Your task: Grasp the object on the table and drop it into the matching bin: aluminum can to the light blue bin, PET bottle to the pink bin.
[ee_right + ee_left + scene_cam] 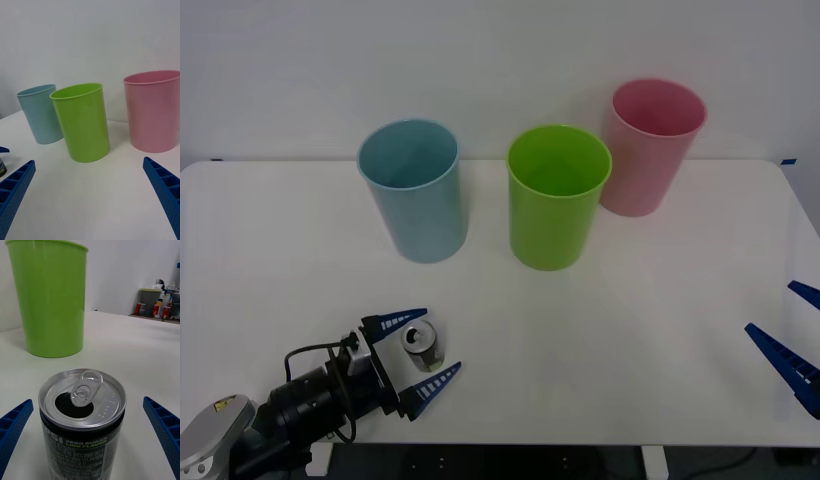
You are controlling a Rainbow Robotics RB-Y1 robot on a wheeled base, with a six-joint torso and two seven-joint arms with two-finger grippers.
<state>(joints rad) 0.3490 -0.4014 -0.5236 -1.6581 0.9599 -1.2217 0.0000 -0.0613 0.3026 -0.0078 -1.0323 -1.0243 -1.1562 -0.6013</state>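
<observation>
Silver-topped dark can (421, 345) with yellow-green lettering; pale blue bin (414, 195), bright green bin (556, 200), pink bin (648, 150); white table (630, 300).

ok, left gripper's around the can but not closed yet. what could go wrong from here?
1. The aluminum can is open at the top, so any leftover liquid could spill when tipped.
2. It is small between the open left gripper; an off-centre close could knock it over.
3. The green bin stands beside the light blue bin, so a drop could miss.

The can (82, 420) near the tabletop's (131, 348) front left corner bears white letters "PSI", cut off at its side, then "ZERO SUGAR" and yellow-green "LIME FLAVOR" below. The finer print beneath is too small to read.
</observation>
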